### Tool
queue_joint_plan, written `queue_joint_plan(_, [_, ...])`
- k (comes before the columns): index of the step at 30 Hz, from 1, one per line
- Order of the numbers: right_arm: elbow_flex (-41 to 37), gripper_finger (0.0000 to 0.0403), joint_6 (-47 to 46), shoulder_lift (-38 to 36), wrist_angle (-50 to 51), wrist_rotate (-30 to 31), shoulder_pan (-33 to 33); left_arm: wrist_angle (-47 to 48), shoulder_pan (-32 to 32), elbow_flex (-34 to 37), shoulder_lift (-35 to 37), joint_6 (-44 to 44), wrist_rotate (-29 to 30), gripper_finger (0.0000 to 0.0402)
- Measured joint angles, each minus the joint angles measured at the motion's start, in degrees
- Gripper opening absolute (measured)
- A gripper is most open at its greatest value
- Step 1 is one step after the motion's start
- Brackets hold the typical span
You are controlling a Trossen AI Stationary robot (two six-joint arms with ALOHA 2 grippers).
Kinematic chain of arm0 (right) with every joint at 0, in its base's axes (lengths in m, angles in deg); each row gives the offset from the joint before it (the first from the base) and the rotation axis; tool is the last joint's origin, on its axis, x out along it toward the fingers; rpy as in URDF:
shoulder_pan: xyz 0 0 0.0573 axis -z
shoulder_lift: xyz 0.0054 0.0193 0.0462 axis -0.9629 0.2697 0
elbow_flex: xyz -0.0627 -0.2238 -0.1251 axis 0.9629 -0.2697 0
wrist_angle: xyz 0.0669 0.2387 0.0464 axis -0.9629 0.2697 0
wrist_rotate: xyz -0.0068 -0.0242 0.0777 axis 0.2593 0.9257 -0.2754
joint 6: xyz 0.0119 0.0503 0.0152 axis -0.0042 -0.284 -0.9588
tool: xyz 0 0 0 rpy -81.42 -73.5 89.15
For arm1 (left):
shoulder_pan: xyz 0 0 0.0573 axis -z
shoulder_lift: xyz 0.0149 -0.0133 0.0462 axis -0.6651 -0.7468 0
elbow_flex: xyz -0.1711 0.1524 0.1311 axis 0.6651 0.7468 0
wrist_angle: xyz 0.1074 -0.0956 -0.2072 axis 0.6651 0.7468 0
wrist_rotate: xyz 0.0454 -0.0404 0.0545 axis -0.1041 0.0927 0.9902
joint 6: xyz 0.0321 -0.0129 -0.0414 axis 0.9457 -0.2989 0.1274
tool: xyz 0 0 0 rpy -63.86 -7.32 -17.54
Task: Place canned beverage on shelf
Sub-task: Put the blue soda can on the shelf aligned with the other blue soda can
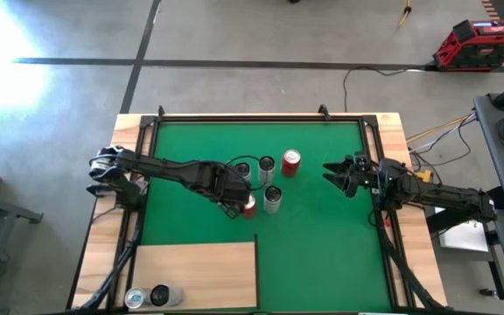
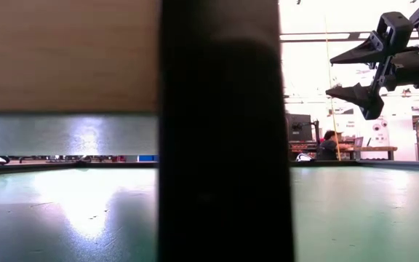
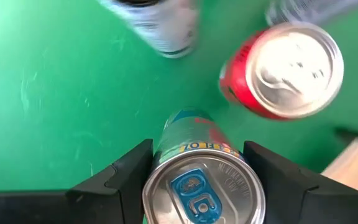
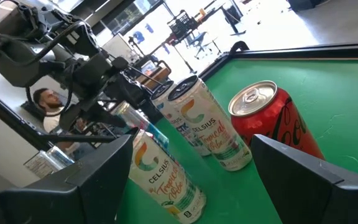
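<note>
My left gripper hangs over the middle of the green mat, shut on a silver can with a blue tab. A red can stands just beside it. Three more cans stand upright farther back, among them a second red one, and a silver can stands to the right. The shelf, a pale wood panel, lies flat at the near left. My right gripper hovers open and level at the right, pointing at the cans. My left gripper pinches the can's side wall just under its top rim, with one finger on each side. The fingers come from above, pointing steeply down. The can stays upright between them. Whether its base is off the mat, I cannot tell.
Two cans stand upright at the shelf's near left corner. A dark upright blocks the middle of the low view. The mat's right and near parts are bare green. A person sits in the room beyond the table.
</note>
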Motion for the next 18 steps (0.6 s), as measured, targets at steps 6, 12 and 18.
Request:
queue_joint_plan(6, [0.0, 0.0318, 0.0, 0.0, -0.02, 0.0, 0.01, -0.6, 0.0, 0.0, -0.08, 16.06, -3.31, 0.0209])
queue_joint_plan(12, [0.0, 0.0318, 0.0, 0.0, -0.02, 0.0, 0.02, -0.78, 0.0, 0.02, -0.11, 26.33, -6.99, 0.022])
queue_joint_plan(18, [0.0, 0.0318, 0.02, 0.0, 0.01, 0.0, 0.02, -4.8, 0.0, 1.25, -0.21, 31.67, -8.68, 0.0223])
